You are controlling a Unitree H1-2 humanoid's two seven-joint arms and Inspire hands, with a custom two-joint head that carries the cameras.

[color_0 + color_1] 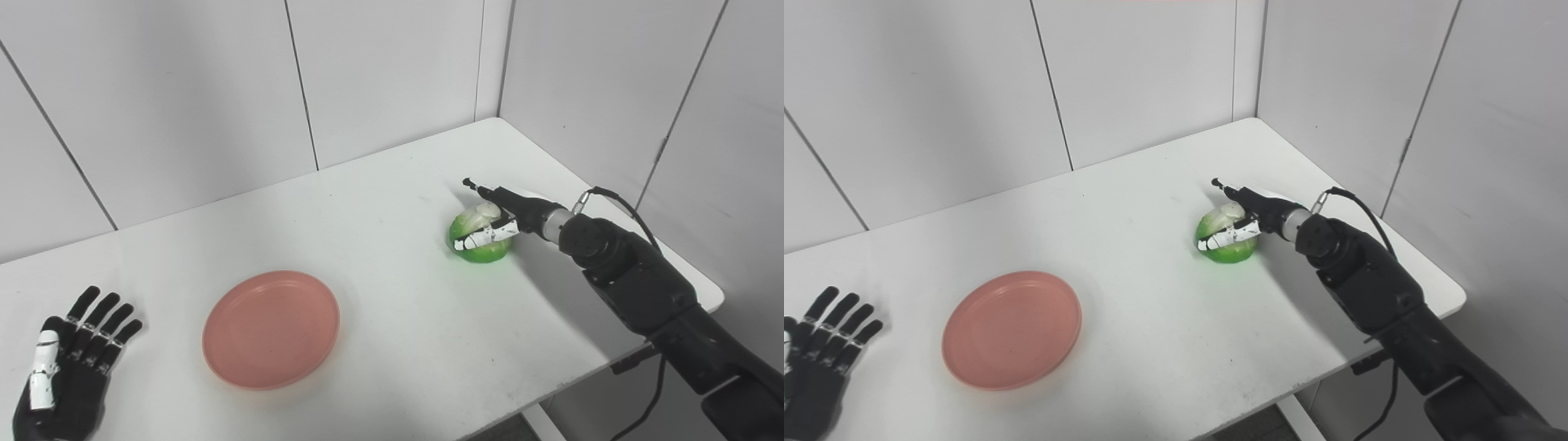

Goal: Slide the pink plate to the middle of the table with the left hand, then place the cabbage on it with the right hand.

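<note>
1. Pink plate (271, 329) lies flat on the white table (380, 202), toward 7 o'clock of the table's middle and well back from the front edge; nothing rests on it.
2. Cabbage (481, 236), bright green with a pale top, sits on the table toward 3 o'clock, well apart from the plate.
3. Right hand (493, 215) reaches in from 4 o'clock and lies over the cabbage: a white-marked thumb crosses the near side, and black fingers (484, 191) stretch past the far side. The fingers have not closed into a firm grip; they are partly hidden behind the cabbage.
4. Left hand (70, 361) rests at 8 o'clock, near the table's left front corner, palm up with its fingers spread and holding nothing; it stands apart from the plate.
5. No brand, label or readable writing shows on the plate, the cabbage or either hand; the white patches on the thumbs carry only small dark marks too fine to read.
6. Grey wall panels (202, 92) stand behind the table at 12 o'clock and along its 3 o'clock side.
</note>
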